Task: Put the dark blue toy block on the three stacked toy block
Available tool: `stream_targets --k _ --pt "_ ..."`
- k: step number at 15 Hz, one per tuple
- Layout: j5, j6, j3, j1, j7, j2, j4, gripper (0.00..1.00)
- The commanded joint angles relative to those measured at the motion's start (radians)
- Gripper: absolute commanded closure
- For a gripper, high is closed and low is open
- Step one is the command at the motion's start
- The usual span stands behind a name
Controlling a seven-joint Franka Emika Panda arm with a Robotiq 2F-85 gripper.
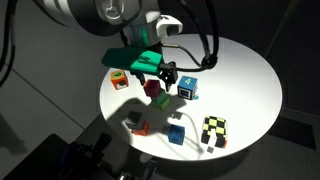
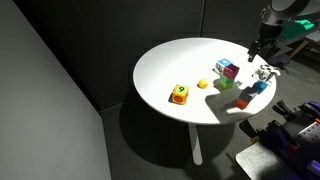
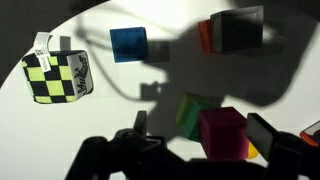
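Gripper (image 1: 152, 68) positioned above three stacked toy block (image 3: 222, 132); jaws spread wide, nothing gripped. Dark blue toy block (image 3: 128, 44) seen flat on table (image 1: 240, 80), apart from stack, near checkered block (image 3: 58, 75). Pickup judged not yet begun; open jaws suited for approach.

Smooth table (image 2: 165, 65), matt dark blue toy block (image 3: 128, 44)

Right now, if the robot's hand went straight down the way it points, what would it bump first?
Probably the pink block on top of the stack, right below the open hand in the wrist view, though depth is unclear. The dark blue block lies off to one side.
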Motion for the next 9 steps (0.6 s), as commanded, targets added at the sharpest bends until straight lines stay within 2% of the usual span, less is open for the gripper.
stream_targets --k 1,9 --pt "-0.002 -0.003 0.006 -0.006 0.002 -0.001 0.001 0.00" --pt "-0.005 -0.005 0.001 -0.015 -0.019 0.023 -0.004 0.00"
